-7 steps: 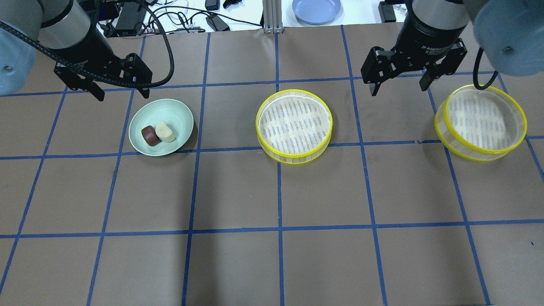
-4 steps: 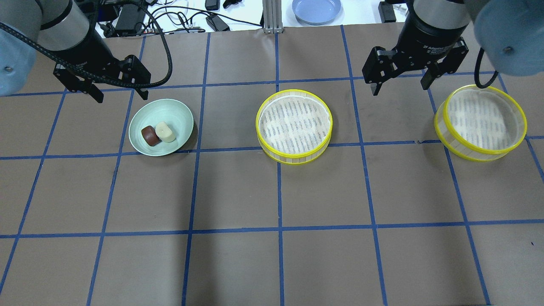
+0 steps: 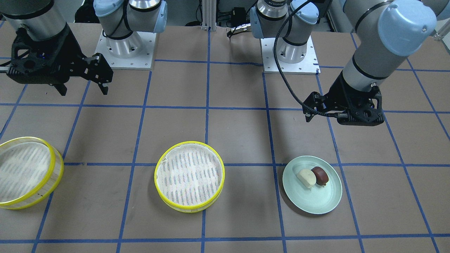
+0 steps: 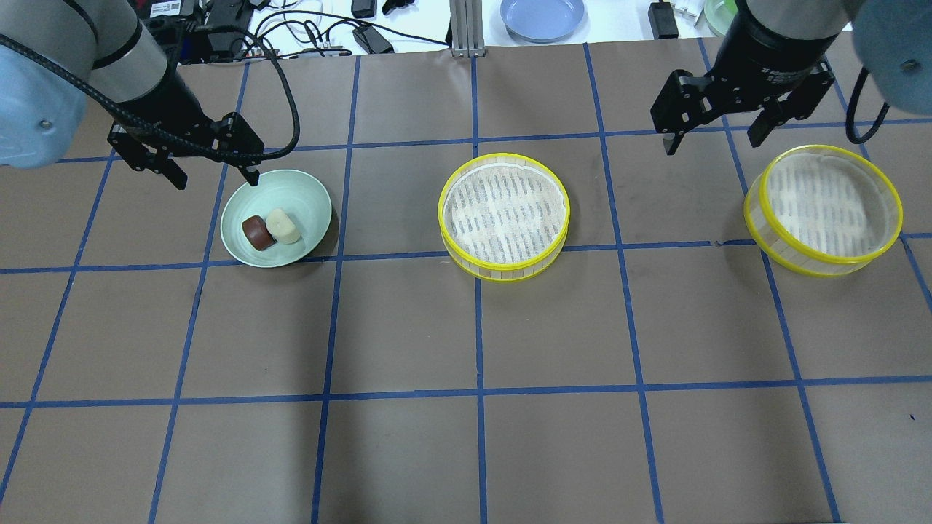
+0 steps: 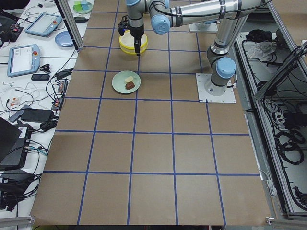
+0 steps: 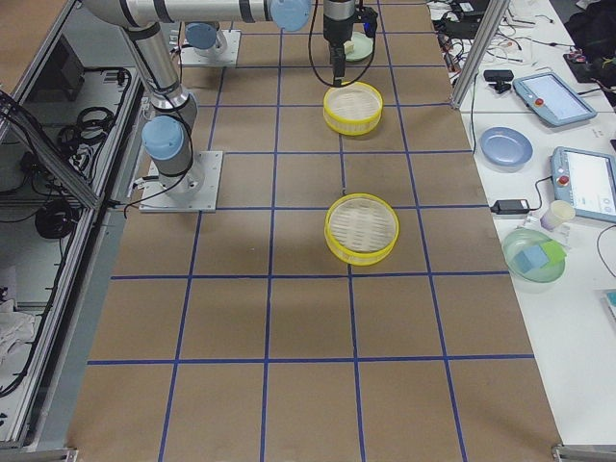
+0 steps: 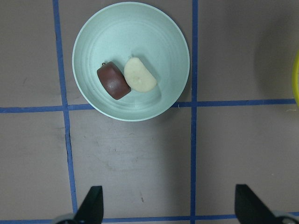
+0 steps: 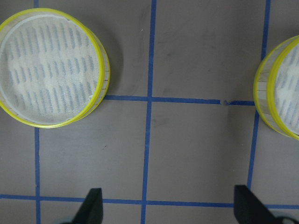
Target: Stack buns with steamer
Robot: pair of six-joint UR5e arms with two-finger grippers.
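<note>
The cream-white bun (image 4: 283,225) and the glossy brown bun (image 4: 256,232) lie side by side on the mint-green plate (image 4: 295,193). They also show in the left wrist view, the cream-white bun (image 7: 139,77) beside the brown bun (image 7: 113,80). One yellow-rimmed steamer tier (image 4: 504,215) stands mid-table, the other steamer tier (image 4: 823,209) at the right. Both tiers hold nothing. My left gripper (image 4: 215,180) is open and empty, raised by the plate's far-left rim. My right gripper (image 4: 712,144) is open and empty, raised between the two tiers, toward the far side.
Brown table cover with a blue tape grid. A blue plate (image 4: 542,16), cables and power bricks lie on the white bench beyond the far edge. The arm bases (image 3: 124,45) stand at the robot's side. Tablets and a green bowl (image 6: 534,258) sit on the side bench.
My left gripper has come down toward the plate's rim. My right gripper has moved right and farther back. Buns, plate and tiers have not moved.
</note>
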